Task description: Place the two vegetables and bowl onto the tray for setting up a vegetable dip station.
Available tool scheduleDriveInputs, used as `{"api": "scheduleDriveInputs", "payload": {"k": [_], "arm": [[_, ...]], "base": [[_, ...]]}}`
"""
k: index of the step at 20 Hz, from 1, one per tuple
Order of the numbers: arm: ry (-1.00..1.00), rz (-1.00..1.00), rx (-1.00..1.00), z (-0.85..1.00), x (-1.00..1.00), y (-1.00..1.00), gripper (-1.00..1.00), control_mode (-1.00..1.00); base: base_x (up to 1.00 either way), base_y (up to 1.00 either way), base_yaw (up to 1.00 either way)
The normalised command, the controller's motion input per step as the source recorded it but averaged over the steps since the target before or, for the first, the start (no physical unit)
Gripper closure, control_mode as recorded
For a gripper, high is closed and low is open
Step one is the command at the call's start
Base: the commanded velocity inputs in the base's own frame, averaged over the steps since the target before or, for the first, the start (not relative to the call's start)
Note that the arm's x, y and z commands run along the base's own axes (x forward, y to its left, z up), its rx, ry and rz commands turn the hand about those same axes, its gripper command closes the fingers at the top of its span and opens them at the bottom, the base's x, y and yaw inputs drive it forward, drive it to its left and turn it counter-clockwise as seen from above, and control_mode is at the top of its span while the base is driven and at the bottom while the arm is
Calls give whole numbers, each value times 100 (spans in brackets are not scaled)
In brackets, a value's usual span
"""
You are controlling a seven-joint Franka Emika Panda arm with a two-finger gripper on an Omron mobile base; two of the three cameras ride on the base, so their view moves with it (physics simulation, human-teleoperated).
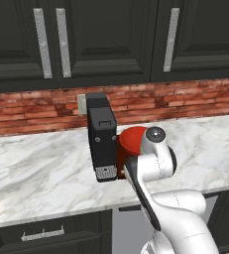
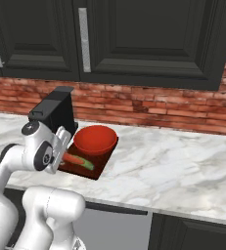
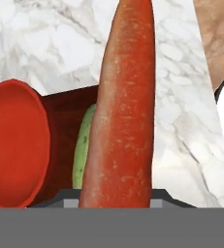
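The orange-red carrot (image 3: 123,106) runs up the middle of the hand view, very close to the camera, with my gripper (image 2: 64,152) shut on it. It hangs low over the dark reddish-brown tray (image 3: 65,126). The green cucumber (image 3: 82,150) lies on the tray right beside the carrot. The red bowl (image 3: 16,143) rests on the tray's far half. From the right base view the bowl (image 2: 95,139), carrot (image 2: 73,158) and cucumber (image 2: 86,164) all sit over the tray (image 2: 87,172). My own arm hides the fingers, and in the left base view just the bowl (image 1: 133,141) peeks past the arm.
A tall black box-shaped appliance (image 1: 102,136) stands against the tray's left side, close to my hand. White marble counter (image 2: 173,166) stretches right of the tray. A brick backsplash and dark cabinets rise behind. The counter's front edge is just below the tray.
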Motion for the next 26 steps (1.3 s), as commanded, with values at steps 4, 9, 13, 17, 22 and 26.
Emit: {"api": "scheduleDriveInputs", "payload": {"k": [4,9,13,17,22,26], "arm": [[-3,0,2,-38,21,0,100,-100],[-1,0,1,-35,27,0,100,-100],[-1,0,3,-44,20,-2,100,-100],[-4,1,4,-41,19,-2,100,-100],[-4,2,3,-40,18,-2,100,-100],[-1,2,4,-41,9,-4,100,-100]], "base": [[0,0,0],[0,0,0],[0,0,0],[0,0,0],[0,0,0],[0,0,0]]}}
